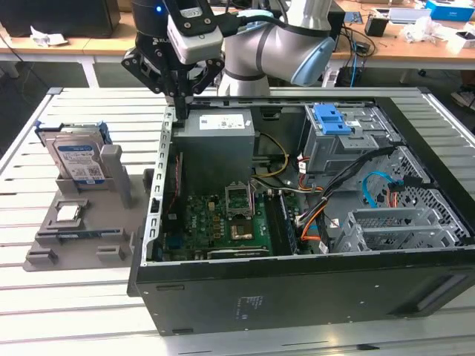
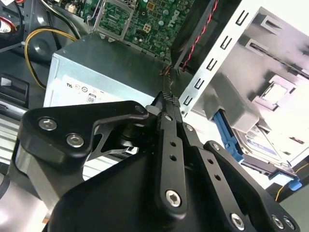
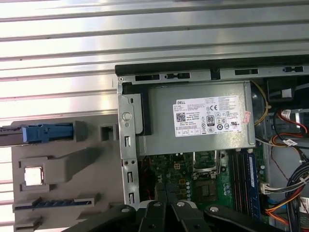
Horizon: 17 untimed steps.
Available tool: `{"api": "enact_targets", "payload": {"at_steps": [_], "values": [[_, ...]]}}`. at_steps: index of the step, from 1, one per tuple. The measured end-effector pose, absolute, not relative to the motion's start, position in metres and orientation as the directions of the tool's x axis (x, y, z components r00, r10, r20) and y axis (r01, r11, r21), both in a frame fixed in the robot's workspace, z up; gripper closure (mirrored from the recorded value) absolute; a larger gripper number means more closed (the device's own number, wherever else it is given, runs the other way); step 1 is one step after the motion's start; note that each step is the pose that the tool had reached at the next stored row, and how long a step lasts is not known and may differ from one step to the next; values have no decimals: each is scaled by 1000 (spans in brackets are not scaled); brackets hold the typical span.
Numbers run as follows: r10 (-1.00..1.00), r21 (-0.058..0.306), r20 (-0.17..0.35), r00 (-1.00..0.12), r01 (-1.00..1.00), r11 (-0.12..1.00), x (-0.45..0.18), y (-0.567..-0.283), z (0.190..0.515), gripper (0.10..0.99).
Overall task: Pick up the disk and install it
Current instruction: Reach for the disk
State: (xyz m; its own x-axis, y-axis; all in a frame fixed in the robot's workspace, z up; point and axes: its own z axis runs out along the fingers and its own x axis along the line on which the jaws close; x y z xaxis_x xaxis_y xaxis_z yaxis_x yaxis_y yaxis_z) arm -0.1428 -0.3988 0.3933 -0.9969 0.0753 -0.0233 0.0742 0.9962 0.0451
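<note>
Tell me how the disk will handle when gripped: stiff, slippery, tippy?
Probably rigid: the disk is a metal slab. It stands on edge in the grey holder, so a sideways push could tilt it. Smooth faces may slip.

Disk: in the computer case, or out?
Out. The disk stands upright in the grey holder, outside the computer case, on the exterior view's left.

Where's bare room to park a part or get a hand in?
Free: table slats between fixture and near edge, and between fixture and far edge. Crowded: case interior, cables at the exterior view's right; gripper hangs over the case wall nearest the fixture.
</note>
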Motion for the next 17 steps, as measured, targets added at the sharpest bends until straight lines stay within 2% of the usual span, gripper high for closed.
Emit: {"api": "enact_targets", "payload": {"at_steps": [17], "values": [[75, 45, -23, -997, 74, 996, -157, -399, 393, 980]]}}
